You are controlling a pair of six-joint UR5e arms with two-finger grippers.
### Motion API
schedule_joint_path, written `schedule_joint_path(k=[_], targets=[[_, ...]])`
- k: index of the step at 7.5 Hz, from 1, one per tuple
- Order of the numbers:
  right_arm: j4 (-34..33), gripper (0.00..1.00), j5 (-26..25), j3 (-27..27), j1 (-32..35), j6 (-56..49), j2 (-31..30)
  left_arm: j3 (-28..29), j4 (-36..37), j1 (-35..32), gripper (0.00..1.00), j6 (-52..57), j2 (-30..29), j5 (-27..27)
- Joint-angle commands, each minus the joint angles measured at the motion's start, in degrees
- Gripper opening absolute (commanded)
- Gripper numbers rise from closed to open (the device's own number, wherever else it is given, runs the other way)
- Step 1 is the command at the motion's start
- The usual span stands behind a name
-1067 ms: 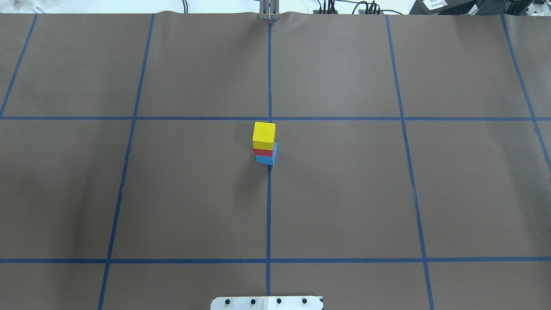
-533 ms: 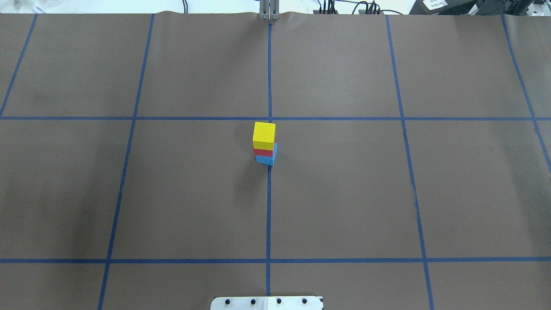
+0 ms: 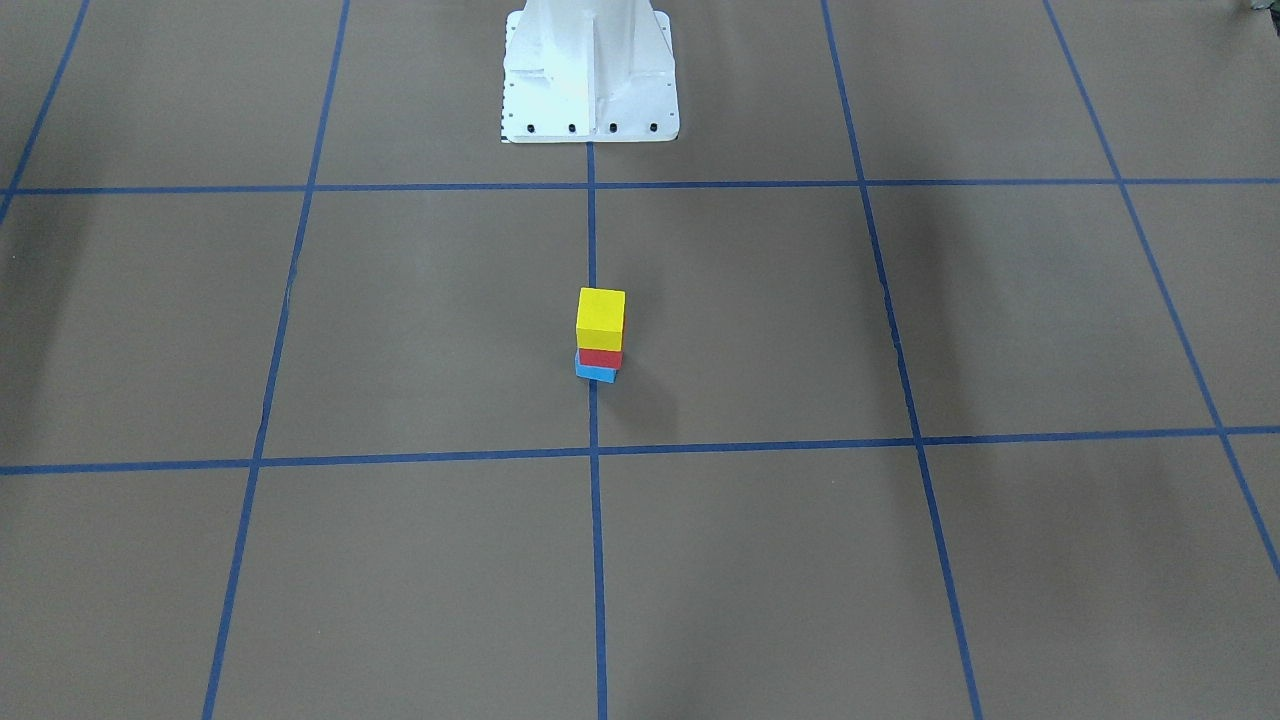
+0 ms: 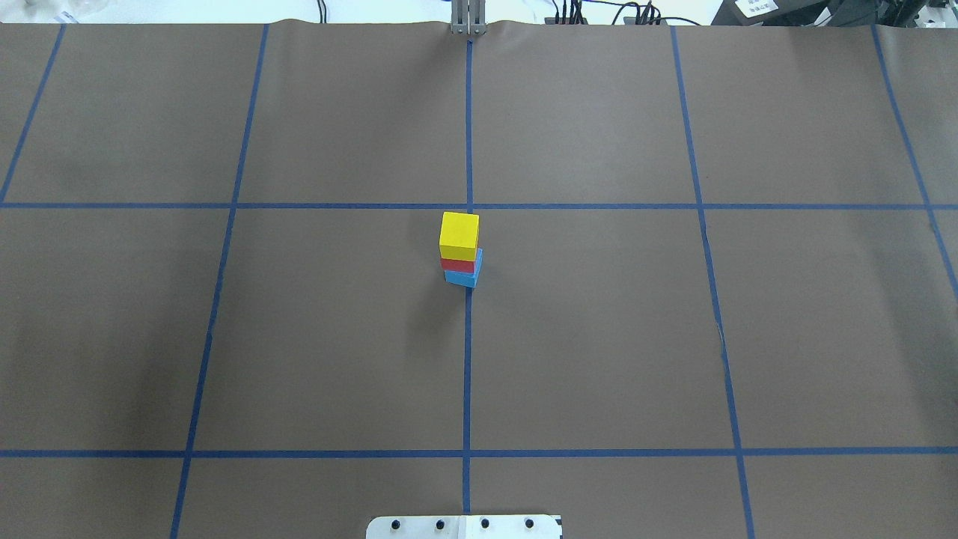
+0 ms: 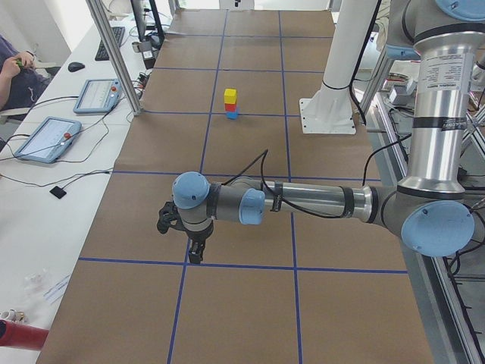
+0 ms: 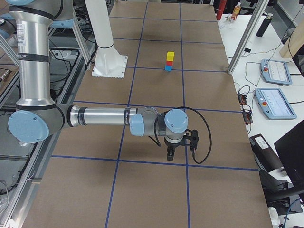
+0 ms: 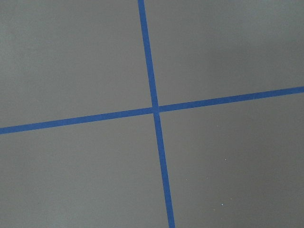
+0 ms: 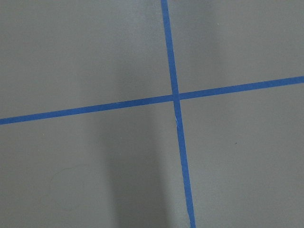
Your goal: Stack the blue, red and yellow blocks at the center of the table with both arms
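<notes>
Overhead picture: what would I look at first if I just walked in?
A tiny tower at the table's center catches the eye: a bright yellow cube-shaped block on a flat-looking red block on a light blue block. Around it spreads the brown paper-covered table, crossed by dark blue tape lines. In the side views, the silver-and-blue left arm and right arm stretch low, well away from the tower.

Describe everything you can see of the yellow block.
The yellow block is a plain bright cube with smooth, matte faces, maybe painted wood. It stands upright atop a three-block stack, resting squarely on the red block, which sits on the blue block. Only the red block touches it. The stack stands on the centre blue tape line.
</notes>
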Motion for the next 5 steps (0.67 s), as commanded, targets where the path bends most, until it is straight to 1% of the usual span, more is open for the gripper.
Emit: schedule_joint_path(k=[1, 5], targets=[[0.19, 1.00, -0.16, 0.05, 0.24, -0.23, -0.06, 0.32, -0.07, 0.01, 1.00, -0.01, -0.08, 0.05], [0.28, 1.00, -0.25, -0.04, 0.24, -0.23, -0.15, 0.76, 0.02, 0.01, 1.00, 0.08, -0.26, 0.14]])
